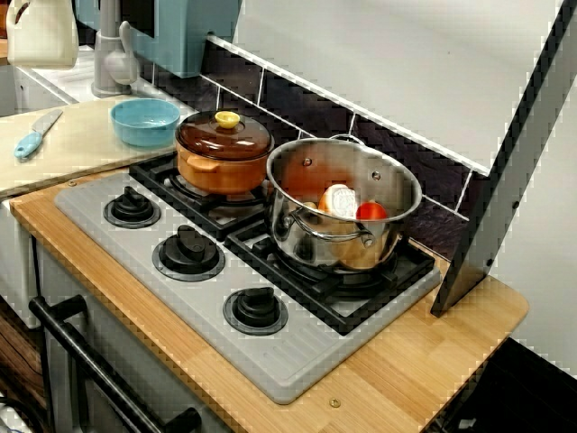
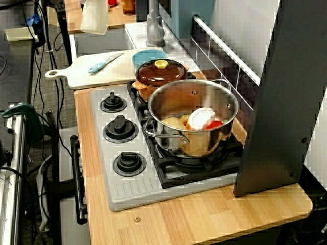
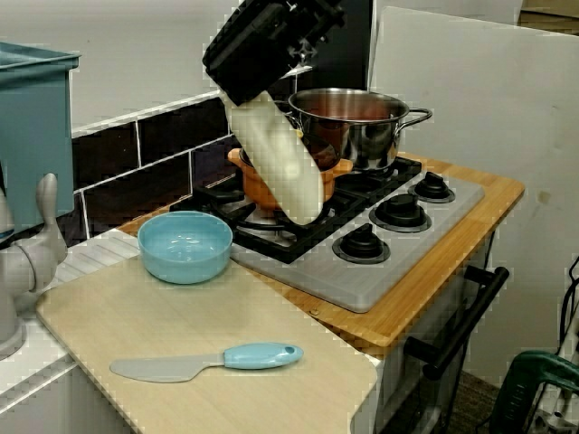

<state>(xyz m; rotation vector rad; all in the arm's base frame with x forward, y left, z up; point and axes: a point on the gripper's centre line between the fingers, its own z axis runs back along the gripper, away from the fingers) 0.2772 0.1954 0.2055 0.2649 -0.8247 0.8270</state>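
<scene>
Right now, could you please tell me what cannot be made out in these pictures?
Tool: open or shut unclear; the view from the sink end shows one pale shape, the others cut it at the top edge.
Orange lidded pot: mostly behind the tool in that view.
Food in the steel pot: partly hidden by its wall; only a tomato is clear.

Board: cutting board (image 3: pixel 181 316) bare between knife (image 3: pixel 204 362) and blue bowl (image 3: pixel 185 246); open from above.
Hob front: three low knobs (image 1: pixel 188 251); room over them.
Hob rear: lidded orange pot (image 1: pixel 216 167) just beside steel pot (image 1: pixel 288 221).
Back: tiled wall (image 1: pixel 306 104) close behind both.
Right: dark slanted panel (image 1: pixel 509 171) blocks.
</scene>
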